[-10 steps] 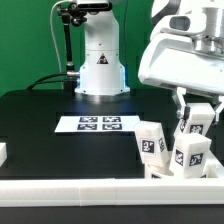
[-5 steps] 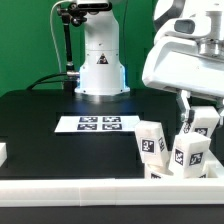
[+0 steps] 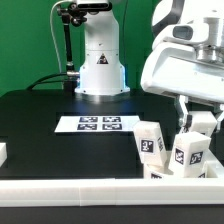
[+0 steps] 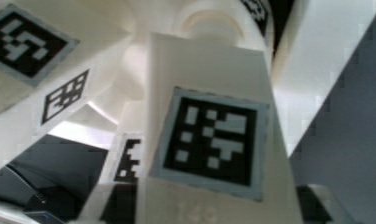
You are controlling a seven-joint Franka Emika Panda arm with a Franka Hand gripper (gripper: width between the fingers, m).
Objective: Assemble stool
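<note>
Matte black tabletop [image 3: 40, 110] below, grey fingers [image 3: 184, 108] pinch a blocky white plastic tagged leg [image 3: 197, 124].

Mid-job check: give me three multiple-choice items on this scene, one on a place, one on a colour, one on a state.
1. The tagged legs stand on the exterior view's: A left; B right; C middle.
2. The tabletop is: A black; B green; C white.
3. The marker board: A lies flat; B stands propped upright; C leans on a leg.
Answers: B, the legs cluster by the gripper at that side; A, the tabletop is plainly black; A, the marker board lies flat on it.
</note>
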